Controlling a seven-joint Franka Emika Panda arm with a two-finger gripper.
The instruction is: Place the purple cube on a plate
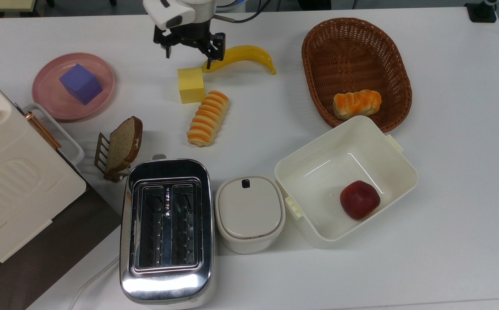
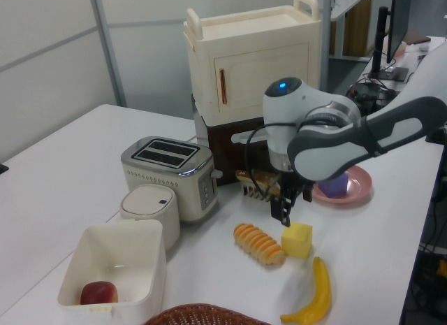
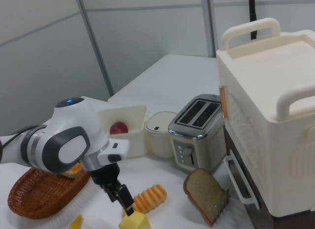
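Already on the plate (image 1: pixel 51 101) — the purple cube (image 1: pixel 80 83), resting inside the pink rim at the top view's left, turned cornerwise, partly hidden behind the arm in the left view (image 2: pixel 337 186). Well apart from it, at the top view's upper middle, the gripper (image 1: pixel 188 51), fingers spread wide and holding nothing, hanging just above the far edge of the yellow cube (image 1: pixel 191 85). Beside that cube, a banana (image 1: pixel 249 57) and a striped bread roll (image 1: pixel 208 117). Lower in the top view, a slice of brown bread (image 1: pixel 122 146) propped on a small rack, a chrome toaster (image 1: pixel 166 230), a lidded white container (image 1: pixel 249 212), and an open white box (image 1: pixel 314 172) with a red apple (image 1: pixel 359 199) inside. At the top view's right, a brown wicker basket (image 1: pixel 361 43) holding another roll (image 1: pixel 357 103). In the right view, gripper (image 3: pixel 125 202) just over the yellow cube (image 3: pixel 135 221) — fingers apart.
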